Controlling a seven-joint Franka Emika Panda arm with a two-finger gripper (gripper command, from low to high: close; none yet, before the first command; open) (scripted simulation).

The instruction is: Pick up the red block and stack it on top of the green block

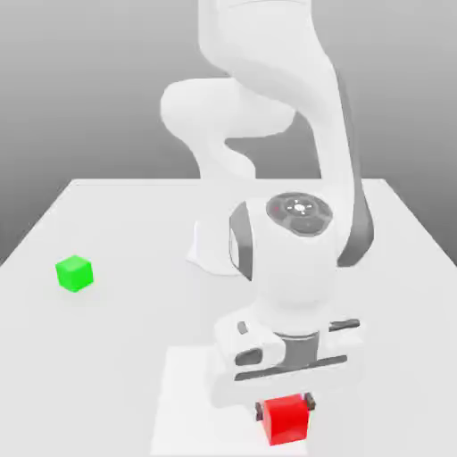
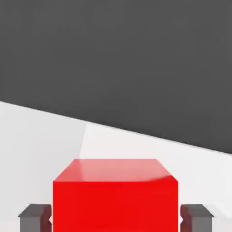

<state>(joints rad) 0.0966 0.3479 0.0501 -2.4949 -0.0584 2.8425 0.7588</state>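
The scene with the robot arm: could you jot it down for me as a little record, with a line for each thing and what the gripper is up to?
Robot: one white and dark grey arm over a pale table
Gripper: shut on the red block, one finger on each side
Red block: between the fingers, over or on the white patch near the table's front edge
Green block: on the table, toward the exterior view's left, apart from the red one
Stacking: not yet done
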